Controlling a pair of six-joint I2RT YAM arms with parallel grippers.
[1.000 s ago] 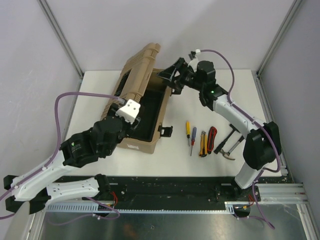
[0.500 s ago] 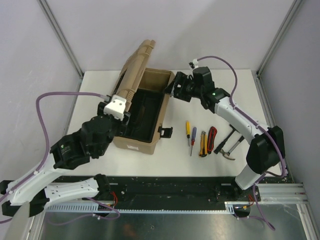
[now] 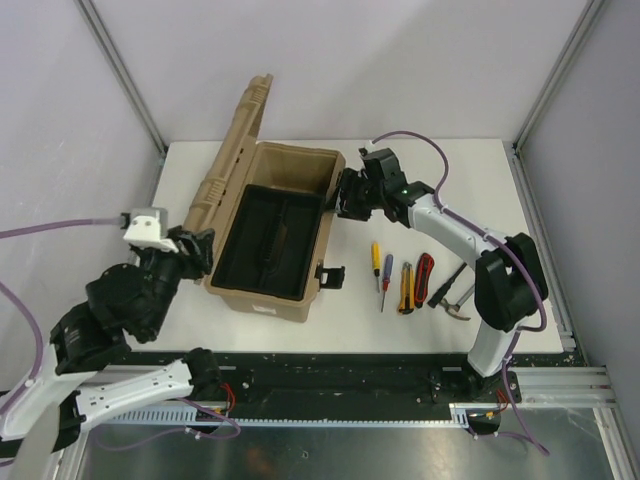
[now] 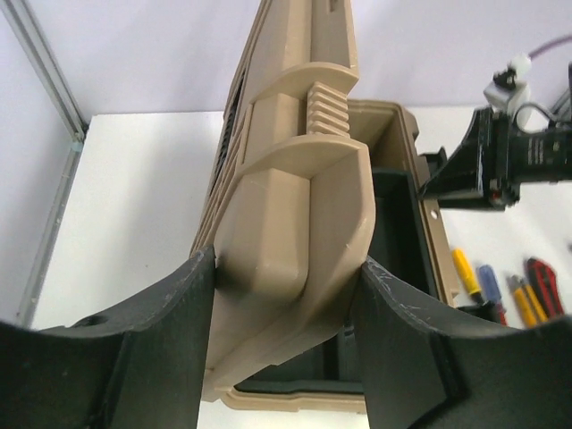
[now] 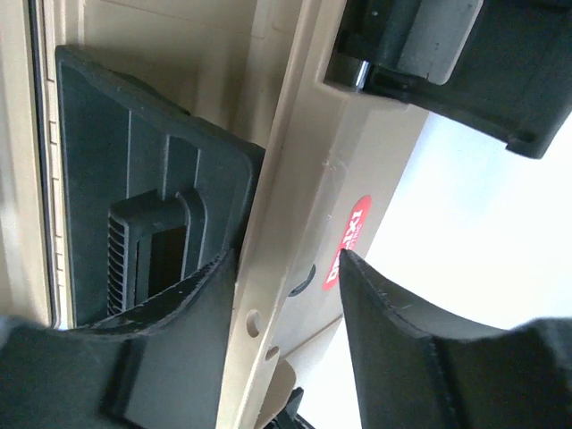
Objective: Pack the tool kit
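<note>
The tan toolbox [image 3: 290,165] stands open with a black tray [image 3: 268,235] inside. Its lid [image 3: 236,150] is swung up on the left. My left gripper [image 3: 198,250] is at the lid's near end. In the left wrist view the lid [image 4: 295,179] fills the gap between the fingers of the left gripper [image 4: 286,264], which is shut on it. My right gripper [image 3: 347,195] straddles the box's right wall. In the right wrist view that gripper [image 5: 288,259] has one finger inside by the tray [image 5: 143,206] and one outside by a red sticker [image 5: 347,241].
Tools lie in a row right of the box: a yellow-handled screwdriver [image 3: 376,258], a blue screwdriver [image 3: 387,272], a yellow utility knife [image 3: 407,288], red-black pliers [image 3: 424,278] and a hammer [image 3: 455,292]. A black latch [image 3: 330,275] sticks out of the box's front right corner.
The lid has swung from half open to about upright on the left. My left arm has drawn back left and nearer with it. My right gripper has dropped onto the box's right wall.
</note>
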